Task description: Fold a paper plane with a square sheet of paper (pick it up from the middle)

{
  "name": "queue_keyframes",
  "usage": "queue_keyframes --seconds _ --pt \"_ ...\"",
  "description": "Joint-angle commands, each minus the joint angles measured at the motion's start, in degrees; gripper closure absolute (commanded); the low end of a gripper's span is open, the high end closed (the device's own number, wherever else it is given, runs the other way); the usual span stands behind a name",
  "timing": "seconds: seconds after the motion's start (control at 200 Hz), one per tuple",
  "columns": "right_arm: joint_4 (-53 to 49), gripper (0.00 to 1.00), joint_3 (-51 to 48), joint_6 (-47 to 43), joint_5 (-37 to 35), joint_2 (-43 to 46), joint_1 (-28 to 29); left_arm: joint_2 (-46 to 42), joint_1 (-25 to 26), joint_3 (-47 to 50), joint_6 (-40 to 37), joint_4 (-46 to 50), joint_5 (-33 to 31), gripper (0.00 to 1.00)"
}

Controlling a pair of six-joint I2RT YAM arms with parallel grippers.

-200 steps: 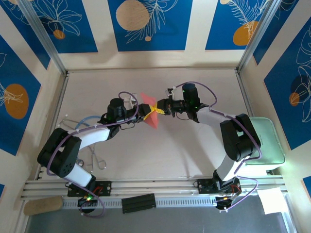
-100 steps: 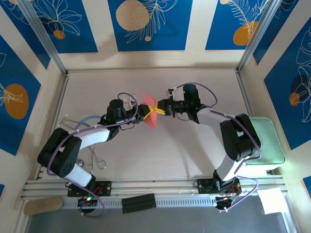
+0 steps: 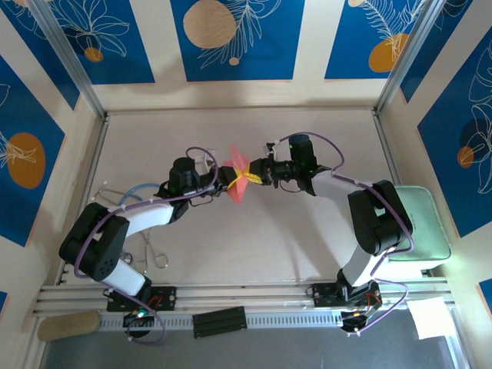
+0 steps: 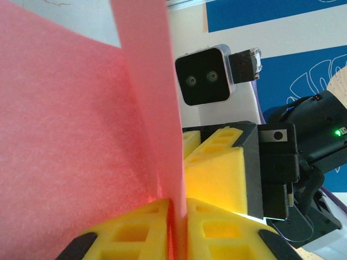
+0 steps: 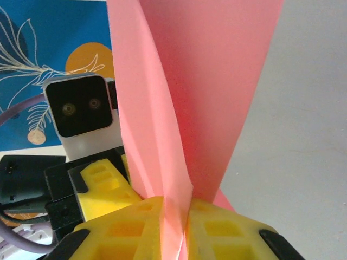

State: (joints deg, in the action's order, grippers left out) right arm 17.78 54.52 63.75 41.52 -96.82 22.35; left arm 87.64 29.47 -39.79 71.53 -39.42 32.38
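**Hidden or cut off.** In the left wrist view the pink-red sheet of paper [image 4: 81,124] blocks most of what lies ahead of the left gripper [image 4: 174,216] on one side. It runs out of frame above and to the side, so I cannot trace its outline there. In the right wrist view the sheet rises from the right gripper [image 5: 176,216] and also leaves the frame at the top. A fold line runs up from the fingertips. I cannot make out the overall folded shape, or how high the sheet sits above the table [image 3: 307,238].

**Tools.** Each gripper's jaws are narrow and pinched on the sheet, with the paper passing between its yellow fingers. The two grippers meet nearly tip to tip, gripping the sheet at almost the same spot. The paper stands on edge, spreading out on both sides of the fingertips.

**Edges and room.** Bare table lies on all sides of the paired grippers. A scissors-like metal tool [image 3: 150,250] lies beside the left arm's elbow, well behind its fingers. A pale green tray [image 3: 423,223] sits outside the right arm, well apart from its gripper.
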Motion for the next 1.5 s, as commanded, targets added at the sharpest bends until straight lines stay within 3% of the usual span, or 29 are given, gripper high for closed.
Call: queue_keyframes --seconds 0.0,0.125,0.265,0.375,0.5,0.715,0.89,1.236,1.496 --pt "-7.1 0.78 0.8 -4.7 -2.7 3.3 -0.5 0.3 -0.8 -0.2 -1.6 1.1 -1.0 0.87" --pt "-15.0 0.65 1.3 -9.6 -9.0 7.1 -1.6 -1.0 -1.2 -1.6 -6.8 9.7 -2.1 0.88" --pt "-26.3 0.54 2.5 -17.1 -19.8 11.9 -2.6 -3.3 -0.9 -9.3 -22.5 36.6 -10.0 0.88" --pt "-32.0 0.5 2.8 -21.1 -26.9 14.7 -3.0 -2.7 -0.2 -17.1 -33.2 55.4 -20.2 0.88" --pt "-36.0 0.47 2.5 -22.7 -34.1 17.0 -3.5 0.3 1.5 -24.9 -41.5 68.7 -32.8 0.87" --pt "-37.0 0.46 0.4 -21.8 -36.9 19.3 -5.1 10.5 7.5 -38.1 -50.5 82.3 -56.3 0.87" --pt "-37.4 0.47 -1.4 -20.0 -38.3 21.2 -7.2 23.3 11.9 -48.6 -51.9 91.4 -73.2 0.87" --pt "-37.5 0.47 -4.2 -18.9 -37.4 23.6 -10.7 38.7 16.2 -55.8 -50.9 92.8 -79.5 0.87" --pt "-36.6 0.47 -5.1 -17.6 -36.2 22.9 -10.7 40.9 17.6 -57.3 -48.7 93.6 -75.1 0.8"
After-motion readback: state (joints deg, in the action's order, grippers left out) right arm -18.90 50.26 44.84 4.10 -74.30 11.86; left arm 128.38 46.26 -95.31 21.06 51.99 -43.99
